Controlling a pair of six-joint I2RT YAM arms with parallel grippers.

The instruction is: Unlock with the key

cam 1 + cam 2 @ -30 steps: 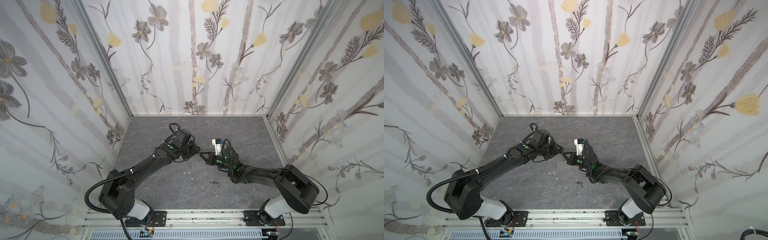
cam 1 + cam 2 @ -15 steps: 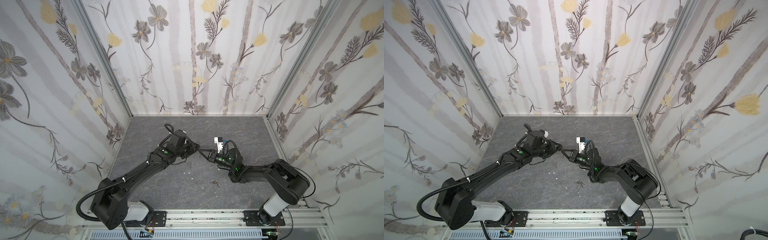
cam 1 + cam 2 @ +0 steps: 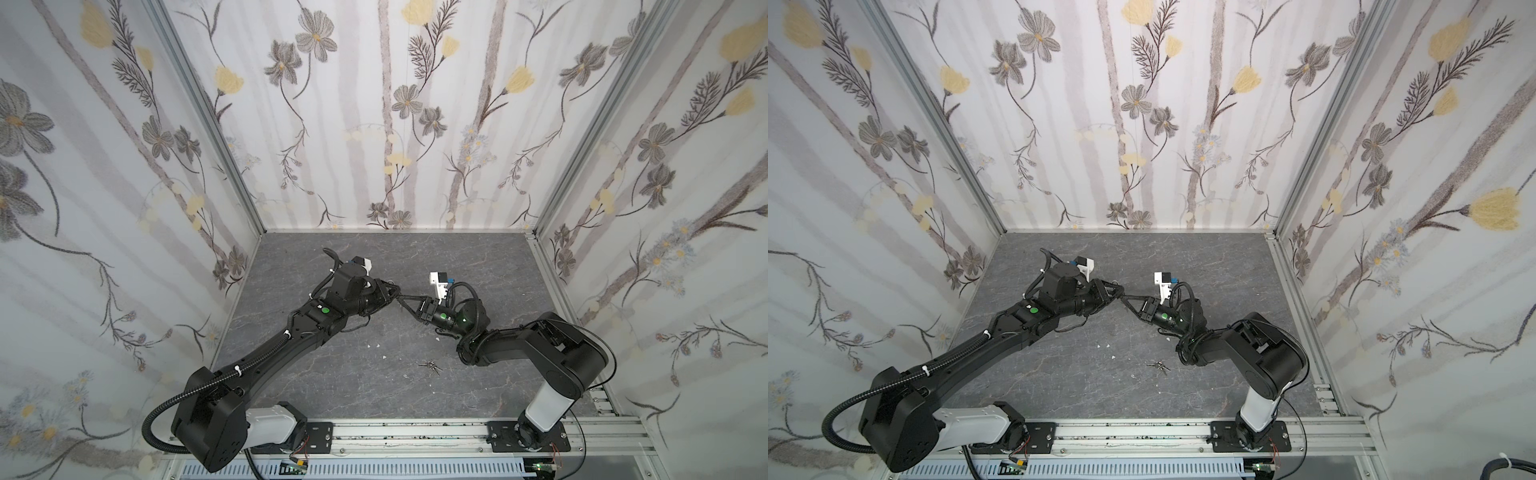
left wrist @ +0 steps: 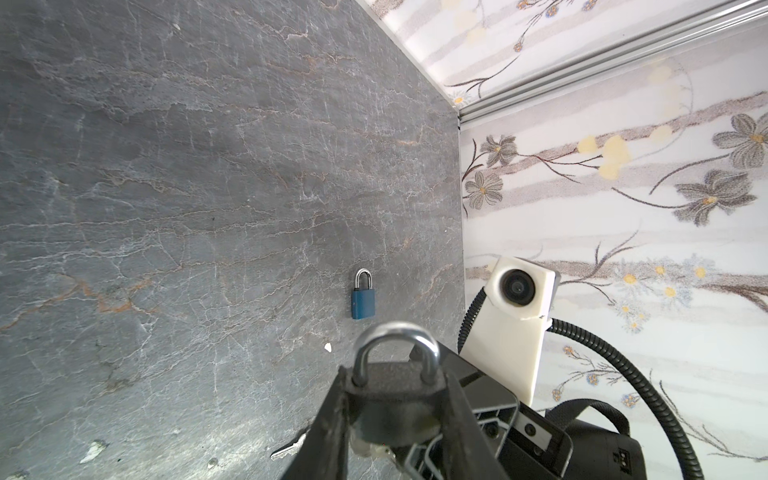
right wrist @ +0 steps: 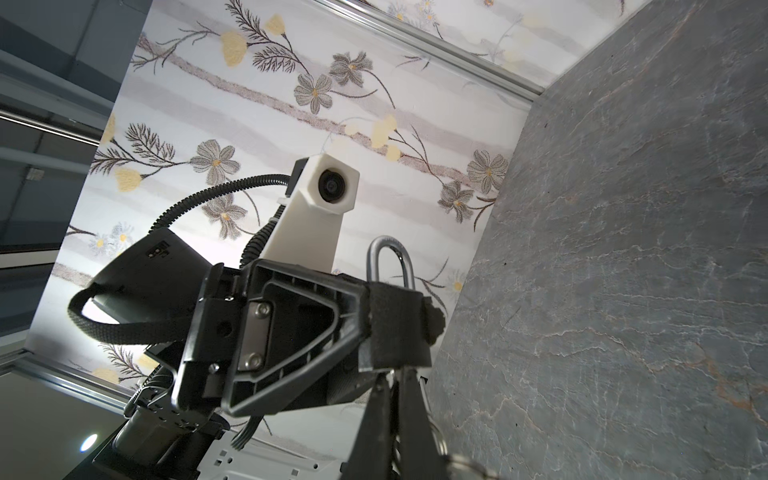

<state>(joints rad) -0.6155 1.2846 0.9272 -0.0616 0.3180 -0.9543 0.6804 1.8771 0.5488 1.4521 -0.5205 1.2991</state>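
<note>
One bunch of keys (image 3: 430,366) lies nearest me on the table (image 3: 332,374), unmoved since a second ago. Mid-table, my left gripper (image 4: 392,382) clamps a black padlock (image 4: 395,405) by its body, shackle free; my right gripper (image 5: 392,386), pinched closed, meets its underside, contents unclear to me. Both arms have swung meanwhile. Farther off lies a blue padlock (image 4: 364,298).

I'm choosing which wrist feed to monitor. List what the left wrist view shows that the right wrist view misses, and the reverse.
Only the left wrist view: a blue padlock lying flat, and the right wrist camera. Only the right wrist view: the left wrist camera, the right gripper shut at the held lock's base, and a key ring beside it. Both: the black padlock clamped in the left gripper, shackle seated, over the grey table.
</note>
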